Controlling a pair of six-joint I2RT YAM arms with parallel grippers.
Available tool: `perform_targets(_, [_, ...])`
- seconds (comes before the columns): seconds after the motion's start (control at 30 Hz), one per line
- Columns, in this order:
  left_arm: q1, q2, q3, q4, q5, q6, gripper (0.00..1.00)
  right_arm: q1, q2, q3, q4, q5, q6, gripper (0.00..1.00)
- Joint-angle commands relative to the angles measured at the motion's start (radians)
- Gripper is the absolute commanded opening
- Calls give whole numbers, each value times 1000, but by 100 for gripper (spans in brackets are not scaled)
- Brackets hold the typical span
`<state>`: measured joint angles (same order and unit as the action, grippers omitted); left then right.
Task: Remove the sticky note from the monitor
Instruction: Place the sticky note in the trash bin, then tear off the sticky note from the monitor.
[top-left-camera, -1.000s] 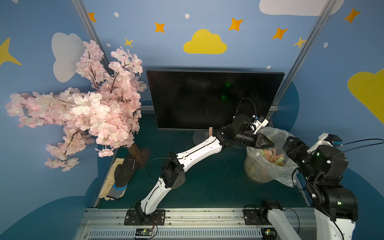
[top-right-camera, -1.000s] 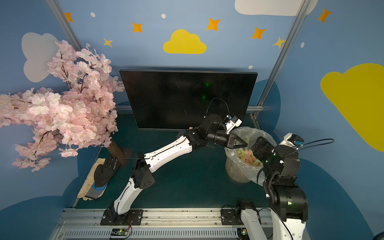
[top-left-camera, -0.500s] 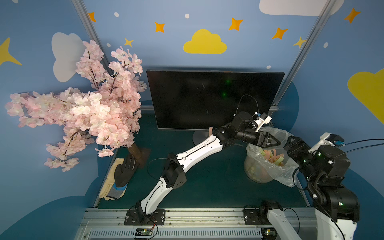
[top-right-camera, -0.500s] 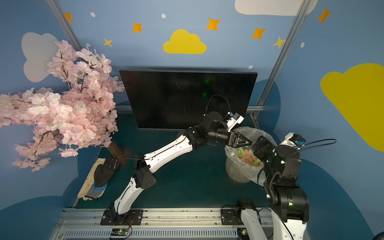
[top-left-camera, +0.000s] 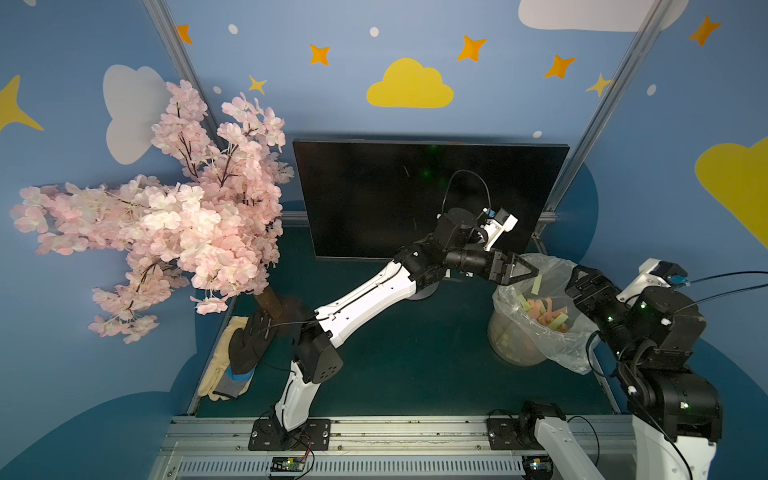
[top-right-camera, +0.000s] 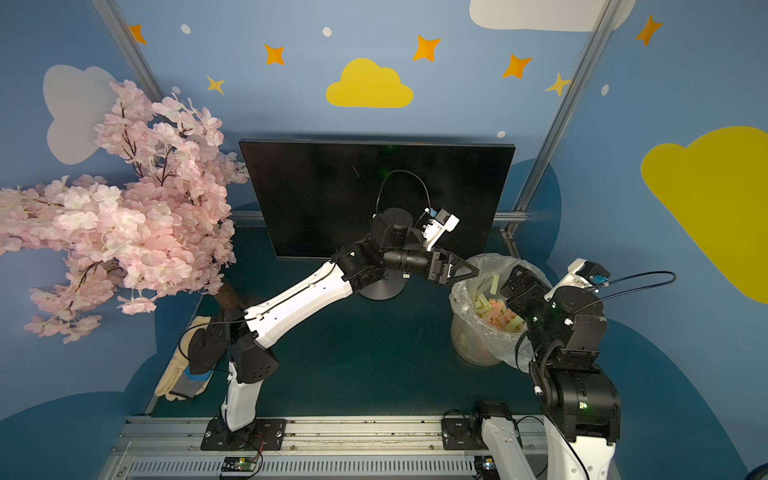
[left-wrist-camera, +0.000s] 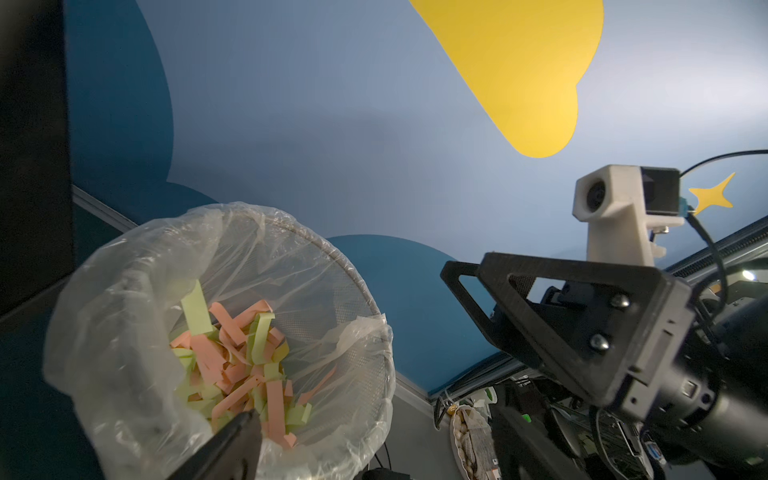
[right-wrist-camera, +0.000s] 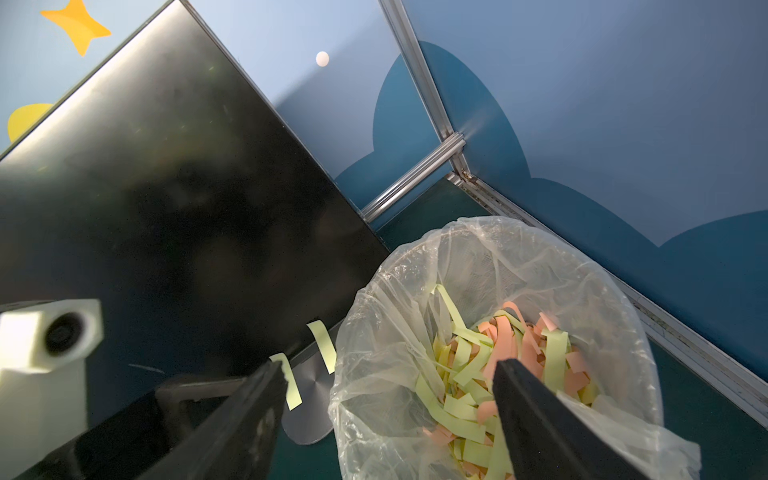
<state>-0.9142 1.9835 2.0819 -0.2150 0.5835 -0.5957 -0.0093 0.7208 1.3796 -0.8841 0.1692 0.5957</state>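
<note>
Robot lab booth: cloud-painted walls (top-left-camera: 332, 104), aluminium frame rails (top-left-camera: 577, 166).

Dim, even lighting; soft sheen on monitor (right-wrist-camera: 166, 174); wide-angle edge distortion.

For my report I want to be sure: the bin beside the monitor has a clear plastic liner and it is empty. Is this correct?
Not entirely. The bin beside the monitor does have a clear plastic liner, but it is not empty: the left wrist view shows many green and orange paper strips lying in it.
</note>
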Motion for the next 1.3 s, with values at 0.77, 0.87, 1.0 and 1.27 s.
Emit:
perform_targets(0.77, [369,-576,-1151,561,-155,-228,100,542,319,33,155,-134,-28,81])
perform_targets(0.87, [382,-557,-1197,646,-166,-278,100,624,366,38,159,-99,-50,81])
perform_targets(1.0, [386,-516,-1238,770,-187,-334,100,719,428,44,174,-75,-81,81])
perform_targets(1.27, [372,-393,-1289,1039,-247,-440,92,838,499,13,229,-36,-115,82])
